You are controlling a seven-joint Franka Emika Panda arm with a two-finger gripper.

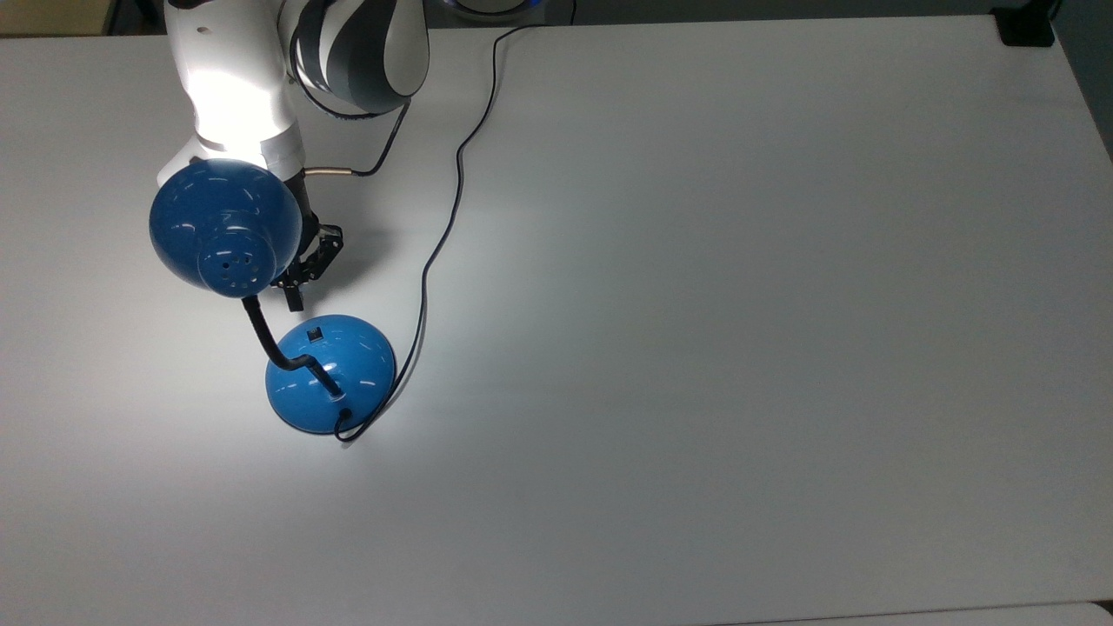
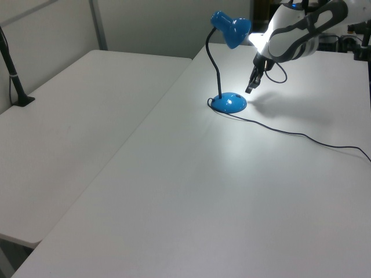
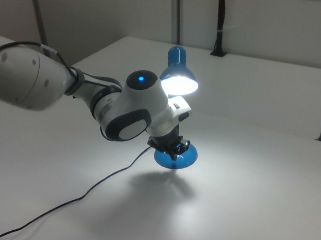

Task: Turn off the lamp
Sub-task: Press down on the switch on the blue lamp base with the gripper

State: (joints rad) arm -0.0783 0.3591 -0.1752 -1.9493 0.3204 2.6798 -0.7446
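Observation:
The blue lamp stands on the white table, and a bright pool of light lies around it. Its dome shade leans over its round base, which carries a small black switch. In the right view the shade's mouth glows. My gripper hangs just beyond the base's switch side, partly under the shade, with its fingers shut and pointing down, a little above the table. The left view puts the gripper right of the base, not touching it. In the right view the gripper is in front of the base.
The lamp's thin black cord runs from the base to the table's far edge in the top view. A second white table adjoins on the left view's left, with a black clamped post. A black block sits at the top view's top right corner.

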